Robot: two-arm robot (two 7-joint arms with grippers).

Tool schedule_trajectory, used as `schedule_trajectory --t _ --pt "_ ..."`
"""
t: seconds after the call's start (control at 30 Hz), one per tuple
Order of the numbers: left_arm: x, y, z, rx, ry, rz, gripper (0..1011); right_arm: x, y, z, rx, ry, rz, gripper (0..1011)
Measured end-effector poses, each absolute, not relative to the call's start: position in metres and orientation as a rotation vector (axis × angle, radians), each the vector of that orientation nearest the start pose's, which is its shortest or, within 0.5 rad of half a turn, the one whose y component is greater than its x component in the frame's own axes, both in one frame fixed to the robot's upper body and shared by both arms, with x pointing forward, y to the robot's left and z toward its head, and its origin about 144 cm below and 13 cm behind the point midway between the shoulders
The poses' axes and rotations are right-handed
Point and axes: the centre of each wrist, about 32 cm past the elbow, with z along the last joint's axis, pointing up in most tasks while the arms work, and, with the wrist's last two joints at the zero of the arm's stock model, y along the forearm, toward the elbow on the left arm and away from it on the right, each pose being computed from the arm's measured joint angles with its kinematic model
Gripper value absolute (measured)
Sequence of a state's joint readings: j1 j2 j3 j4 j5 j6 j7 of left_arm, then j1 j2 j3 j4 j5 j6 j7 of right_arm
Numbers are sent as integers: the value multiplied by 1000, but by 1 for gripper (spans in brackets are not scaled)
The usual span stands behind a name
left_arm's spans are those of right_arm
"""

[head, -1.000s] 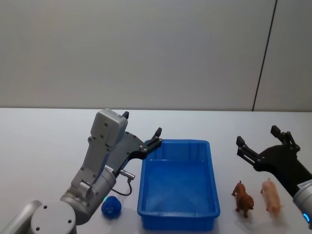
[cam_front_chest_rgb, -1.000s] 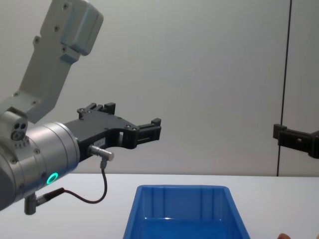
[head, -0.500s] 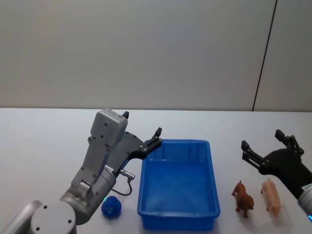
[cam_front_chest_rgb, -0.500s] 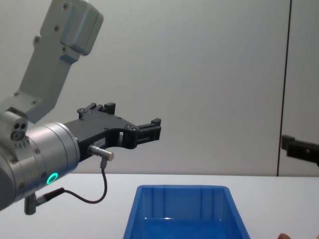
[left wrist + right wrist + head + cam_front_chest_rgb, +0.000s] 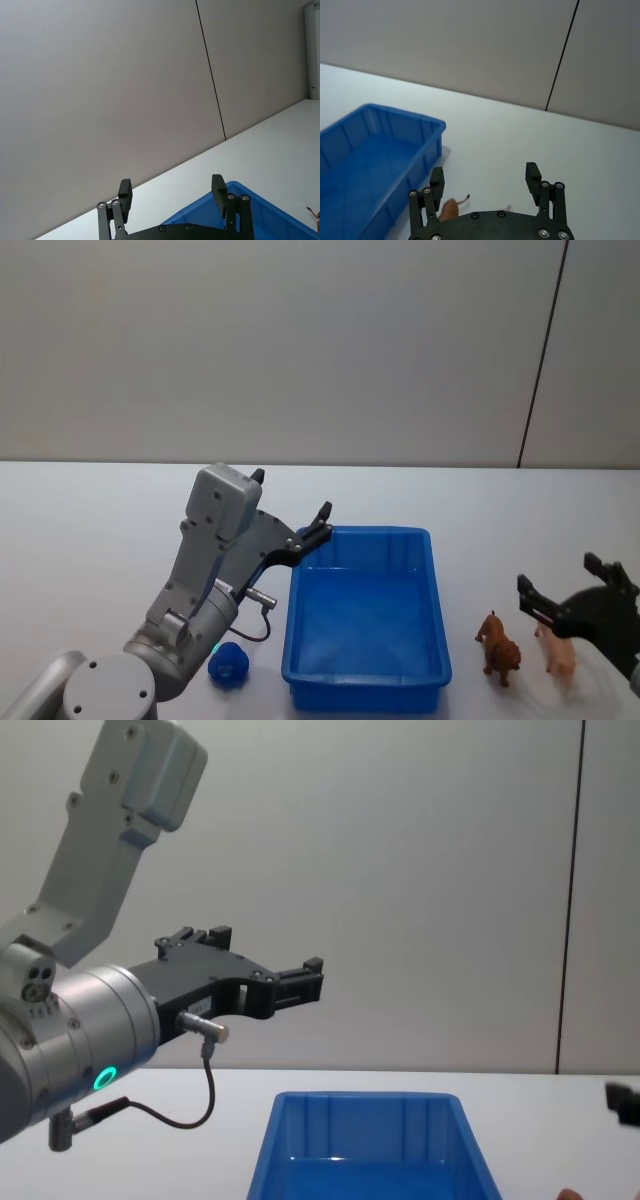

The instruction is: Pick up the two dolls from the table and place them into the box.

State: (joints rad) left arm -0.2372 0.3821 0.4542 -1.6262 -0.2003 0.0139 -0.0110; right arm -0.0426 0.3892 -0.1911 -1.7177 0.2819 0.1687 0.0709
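Two dolls stand on the white table (image 5: 80, 540) to the right of the blue box (image 5: 365, 625): a brown animal doll (image 5: 498, 647) and a pink pig doll (image 5: 557, 644). My right gripper (image 5: 558, 575) hovers open just above and behind them, nothing between its fingers. In the right wrist view the right gripper (image 5: 485, 173) is spread wide, with the brown doll (image 5: 451, 208) showing below one finger and the box (image 5: 370, 160) off to the side. My left gripper (image 5: 292, 493) hangs open over the box's far left corner; the left gripper (image 5: 171, 189) holds nothing.
A small dark blue object (image 5: 228, 665) lies on the table to the left of the box, near my left arm's base. The box (image 5: 365, 1140) sits low in the chest view. A grey wall stands behind the table.
My right gripper has dropped lower and come nearer, down toward the two dolls, staying open. The left arm, the box and the dolls have not moved.
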Motion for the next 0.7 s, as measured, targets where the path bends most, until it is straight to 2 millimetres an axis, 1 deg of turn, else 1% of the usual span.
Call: schedule_trajectory --t 0.37,0.7 --pt "492 198 1204 61 -268 1124 1001 437 -276 1157 -299 99 -1299 1000" --pt "492 198 1204 61 -268 1124 1001 439 -281 1145 -370 146 -1316 1000"
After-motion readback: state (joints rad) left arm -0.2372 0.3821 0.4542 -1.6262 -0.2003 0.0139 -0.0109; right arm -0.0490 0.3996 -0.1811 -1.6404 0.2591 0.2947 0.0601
